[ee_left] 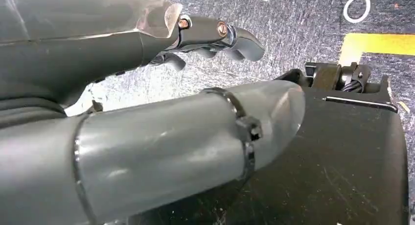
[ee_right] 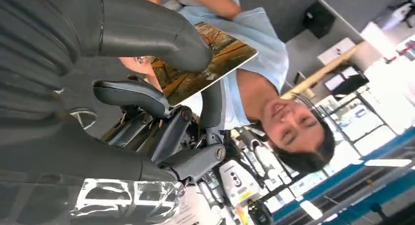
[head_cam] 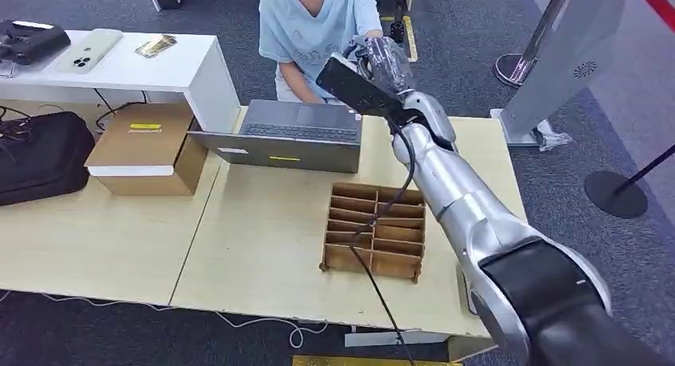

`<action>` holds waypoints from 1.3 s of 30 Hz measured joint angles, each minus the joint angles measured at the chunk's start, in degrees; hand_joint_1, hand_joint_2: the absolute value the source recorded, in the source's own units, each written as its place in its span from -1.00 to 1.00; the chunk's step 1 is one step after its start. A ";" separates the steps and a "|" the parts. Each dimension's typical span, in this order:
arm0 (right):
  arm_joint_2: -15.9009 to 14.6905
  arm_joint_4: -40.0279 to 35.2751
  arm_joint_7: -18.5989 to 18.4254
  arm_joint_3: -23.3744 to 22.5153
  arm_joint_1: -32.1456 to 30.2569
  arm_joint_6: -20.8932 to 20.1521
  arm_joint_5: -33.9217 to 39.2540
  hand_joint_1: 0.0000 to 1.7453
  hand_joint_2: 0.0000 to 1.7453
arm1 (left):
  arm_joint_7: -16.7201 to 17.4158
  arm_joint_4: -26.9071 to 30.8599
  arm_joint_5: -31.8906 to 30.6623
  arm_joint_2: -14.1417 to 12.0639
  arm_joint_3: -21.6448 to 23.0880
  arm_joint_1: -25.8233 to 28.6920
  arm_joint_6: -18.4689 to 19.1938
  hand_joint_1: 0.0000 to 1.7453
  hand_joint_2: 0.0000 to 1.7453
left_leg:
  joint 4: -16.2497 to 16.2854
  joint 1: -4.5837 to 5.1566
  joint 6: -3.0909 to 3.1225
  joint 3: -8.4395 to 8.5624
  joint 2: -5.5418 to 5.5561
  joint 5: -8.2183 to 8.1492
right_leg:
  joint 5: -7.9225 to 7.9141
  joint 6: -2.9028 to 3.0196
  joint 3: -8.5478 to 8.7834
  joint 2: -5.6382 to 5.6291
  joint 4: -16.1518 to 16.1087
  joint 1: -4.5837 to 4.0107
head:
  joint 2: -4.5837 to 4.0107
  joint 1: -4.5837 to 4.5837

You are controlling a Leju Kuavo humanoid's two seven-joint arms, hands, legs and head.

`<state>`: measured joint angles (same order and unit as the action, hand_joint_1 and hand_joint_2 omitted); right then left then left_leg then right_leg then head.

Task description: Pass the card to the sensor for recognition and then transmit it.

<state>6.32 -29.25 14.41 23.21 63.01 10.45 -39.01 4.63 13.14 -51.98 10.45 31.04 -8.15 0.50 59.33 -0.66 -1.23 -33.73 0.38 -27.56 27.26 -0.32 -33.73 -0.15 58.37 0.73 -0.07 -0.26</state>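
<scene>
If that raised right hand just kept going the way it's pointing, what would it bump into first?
Most likely the person in the light blue shirt behind the laptop. The right hand, holding the card, points up and away toward them, though depth is hard to judge.

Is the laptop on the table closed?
No, the laptop on the table is open, its keyboard showing in front of the seated person.

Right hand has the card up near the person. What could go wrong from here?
1. The right hand holds the card by one end, thumb over fingers; most of it sticks out, so it could slip or twist.
2. The card is raised right in front of the person behind the laptop; reaching further may hit them.
3. The arm's cable hangs over the cardboard divider tray and might snag it.
</scene>
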 joint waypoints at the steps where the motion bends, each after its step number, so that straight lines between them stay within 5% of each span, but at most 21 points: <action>1: 0.13 0.69 -0.55 0.11 0.40 0.11 -0.33 1.00 1.00 | -0.02 0.00 -0.11 0.00 0.00 0.00 0.07 -1.00 -1.00 | 0.00 0.00 0.00 0.00 0.00 0.00 | 0.00 0.00 0.00 0.00 0.00 0.00 | 0.00 0.02; 15: 1.18 8.09 -7.24 2.52 2.66 1.35 -6.36 1.00 1.00 | -0.50 0.00 -1.77 0.00 -0.04 -0.39 1.40 -1.00 -1.00 | 0.01 0.00 0.00 0.01 0.00 0.00 | -0.01 -0.01 0.00 0.00 0.00 0.00 | 0.00 0.02; 16: 1.18 8.31 -7.31 2.60 2.67 1.31 -6.56 -0.90 1.00 | -0.50 0.00 -1.86 0.00 -0.04 -0.42 1.44 -1.00 -1.00 | 0.01 0.00 0.00 0.01 0.00 0.00 | -0.01 -0.01 0.00 0.00 0.00 0.00 | 0.00 0.02; 17: 1.18 8.53 -7.54 2.62 2.70 1.01 -6.71 -1.00 1.00 | -0.50 0.00 -1.86 0.00 -0.04 -0.47 1.53 -1.00 -1.00 | 0.01 0.00 0.00 0.01 0.00 0.00 | -0.01 -0.01 0.00 0.00 0.00 0.00 | 0.00 0.00; 23: 1.53 9.38 -7.48 2.67 2.92 1.57 -6.69 -1.00 1.00 | -0.50 0.00 -2.03 -0.02 -0.09 -0.70 1.72 -1.00 -1.00 | 0.01 0.00 0.00 0.01 0.00 0.00 | -0.01 -0.01 0.00 -0.01 0.00 0.00 | 0.00 0.00; 29: 1.99 9.21 -3.63 1.51 3.01 7.20 -4.47 -1.00 1.00 | -0.44 -0.26 -2.19 -0.02 -0.59 -0.71 1.31 -1.00 -1.00 | 0.01 0.00 0.00 0.01 -0.01 0.00 | -0.01 -0.01 0.00 -0.01 0.00 0.00 | 0.00 0.00; 34: 2.53 7.68 4.71 -7.42 2.95 10.32 13.27 -1.00 1.00 | 0.20 -0.44 -2.03 0.00 -1.49 -0.70 0.83 -1.00 -1.00 | 0.02 0.00 0.00 0.01 0.09 0.00 | 0.00 -0.01 0.01 0.08 0.00 0.00 | 0.00 0.00; 39: 3.30 4.53 13.42 -20.05 0.94 8.34 32.30 -1.00 1.00 | 0.68 -0.46 -2.23 0.00 -1.92 -0.71 0.66 -1.00 -1.00 | 0.02 0.01 0.00 0.01 0.10 0.00 | -0.01 -0.01 0.02 0.06 -0.01 0.01 | 0.00 0.02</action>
<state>9.62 -24.73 27.83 3.16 63.95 18.79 -6.72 5.31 12.68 -54.21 10.45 29.11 -8.86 1.16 59.36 -0.66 -1.22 -33.73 0.48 -27.55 27.25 -0.34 -33.70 -0.09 58.36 0.73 -0.07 -0.24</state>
